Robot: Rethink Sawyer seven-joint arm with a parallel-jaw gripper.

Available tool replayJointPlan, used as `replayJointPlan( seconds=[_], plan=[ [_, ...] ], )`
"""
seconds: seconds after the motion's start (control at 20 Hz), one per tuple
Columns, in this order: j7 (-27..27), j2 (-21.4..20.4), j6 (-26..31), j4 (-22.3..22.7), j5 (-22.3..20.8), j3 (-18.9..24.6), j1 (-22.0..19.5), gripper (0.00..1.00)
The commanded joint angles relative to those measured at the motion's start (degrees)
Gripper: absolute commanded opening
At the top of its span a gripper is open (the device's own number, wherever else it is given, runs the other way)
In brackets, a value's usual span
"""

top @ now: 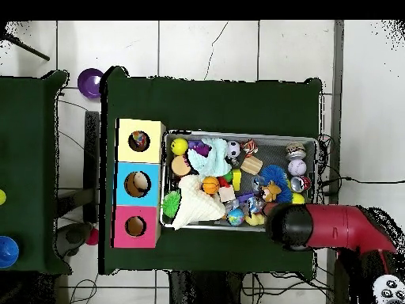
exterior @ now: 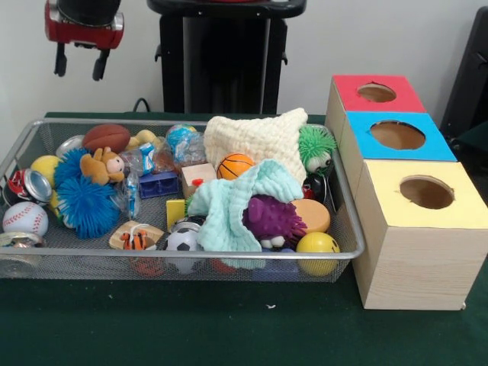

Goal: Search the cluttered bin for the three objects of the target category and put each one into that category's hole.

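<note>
Green tabletop: my view shows the wire bin (exterior: 347,229) crammed with toys, a basketball (exterior: 235,165) mid-bin beside the three-hole wooden box (exterior: 412,252); the gripper (exterior: 78,62) hangs released above the bin's corner, empty.

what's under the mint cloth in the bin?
The mint cloth drapes over a purple spiky toy, which pokes out at its right. A soccer ball sits at its lower left edge. Anything else beneath is covered.
</note>
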Motion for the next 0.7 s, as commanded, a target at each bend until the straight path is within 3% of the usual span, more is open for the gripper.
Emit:
replayJointPlan(
  seconds=[0.05,0.3,0.7],
  plan=[
    [-0.3,0.7,-12.6,7.4,1.3,6.1,-4.0,1.0],
    [1.3,0.9,-17.9,9.2,2.2,7.3,-5.5,1.0],
    [1.5,0.5,-21.5,10.0,1.6,7.9,-6.0,1.0]
  ],
)
